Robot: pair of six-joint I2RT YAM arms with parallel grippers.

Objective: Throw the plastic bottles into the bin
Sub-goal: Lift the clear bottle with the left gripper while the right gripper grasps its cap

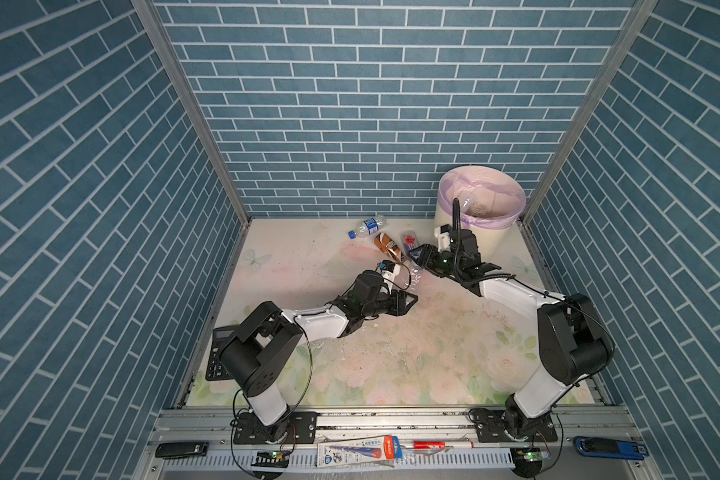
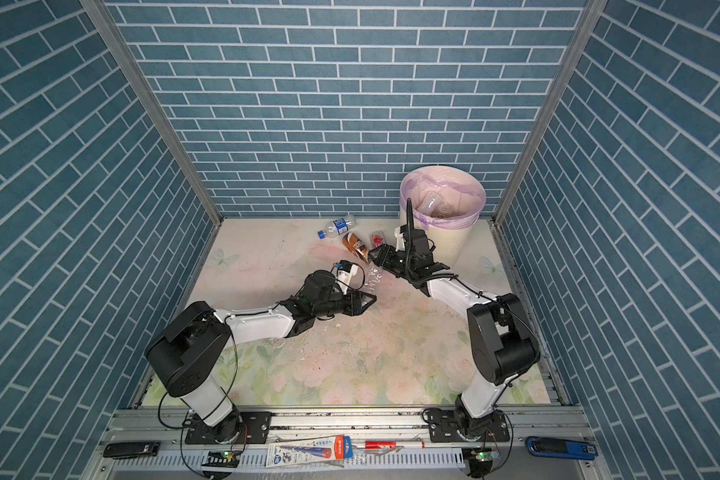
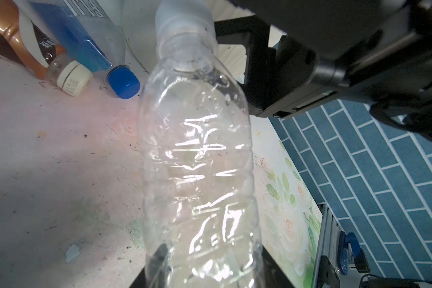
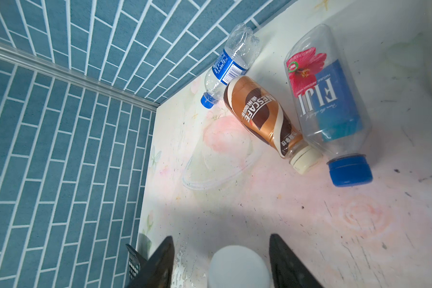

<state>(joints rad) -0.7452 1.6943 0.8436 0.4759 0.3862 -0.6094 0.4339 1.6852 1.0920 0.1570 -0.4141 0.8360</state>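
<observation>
Clear bottle (image 3: 197,174) spans both arms: left gripper (image 1: 404,296) clamps its base; right gripper (image 4: 221,237) flanks its cap (image 4: 238,266), jaws apparently not touching. Three more bottles (image 4: 260,117) lie near the bin (image 1: 501,239).

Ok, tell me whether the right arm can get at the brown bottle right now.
Probably yes. The brown bottle lies uncovered on the table just beyond the right gripper, with the Fiji bottle close beside it. But the jaws now straddle the clear bottle's cap, so it must leave that first.
</observation>
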